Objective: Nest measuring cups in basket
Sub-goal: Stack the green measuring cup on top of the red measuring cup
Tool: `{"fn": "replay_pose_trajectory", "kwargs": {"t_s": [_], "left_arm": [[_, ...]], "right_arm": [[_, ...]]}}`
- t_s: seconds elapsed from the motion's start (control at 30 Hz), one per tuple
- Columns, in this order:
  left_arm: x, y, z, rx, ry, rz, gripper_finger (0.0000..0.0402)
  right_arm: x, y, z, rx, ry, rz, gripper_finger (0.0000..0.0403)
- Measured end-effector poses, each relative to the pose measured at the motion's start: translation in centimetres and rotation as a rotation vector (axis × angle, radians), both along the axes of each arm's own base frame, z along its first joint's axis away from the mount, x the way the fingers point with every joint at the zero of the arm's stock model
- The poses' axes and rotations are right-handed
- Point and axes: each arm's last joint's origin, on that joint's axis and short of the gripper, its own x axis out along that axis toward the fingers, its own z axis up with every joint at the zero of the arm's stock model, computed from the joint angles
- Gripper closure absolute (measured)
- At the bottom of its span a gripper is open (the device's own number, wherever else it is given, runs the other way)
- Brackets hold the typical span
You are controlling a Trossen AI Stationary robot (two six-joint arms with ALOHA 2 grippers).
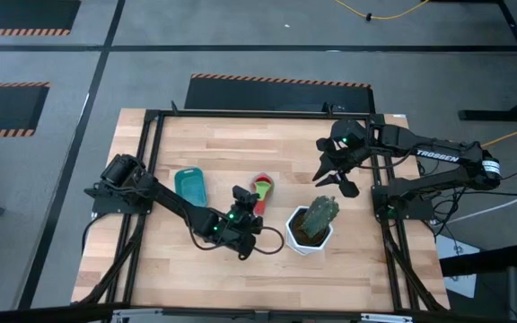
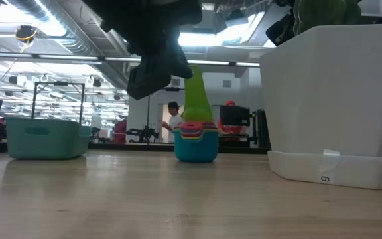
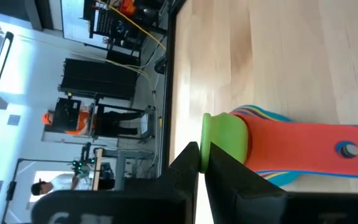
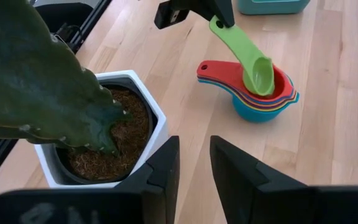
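A: From above, where's the left tool (image 1: 245, 199)?

B: Mid-bench, just beside the stacked measuring cups (image 1: 263, 187), basket (image 1: 190, 186) to their left.

A: Low view?

B: The green cup (image 2: 195, 99) stands tilted upward, bowl down in the stack.

A: Left wrist?

B: Fingers (image 3: 225, 168) pinched on its handle end.

A: Right wrist?

B: The right tool (image 4: 194, 163) is slightly parted, empty (above the plant pot (image 4: 143, 106)).

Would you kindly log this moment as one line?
left gripper: shut on green cup | over cup stack | right gripper: waiting above plant pot | basket: apart
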Motion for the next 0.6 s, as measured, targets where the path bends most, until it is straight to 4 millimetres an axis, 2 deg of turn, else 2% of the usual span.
{"fn": "replay_pose_trajectory", "kwargs": {"t_s": [0.23,0.6], "left_arm": [[-0.07,-0.01,-0.16,-0.017,0.027,-0.021,0.0382],[0.06,-0.32,-0.40,-0.135,0.074,-0.122,0.0377]], "right_arm": [[0.00,0.00,0.00,0.001,0.000,0.001,0.0308],[0.00,0.00,0.00,0.001,0.000,0.001,0.0308]]}}
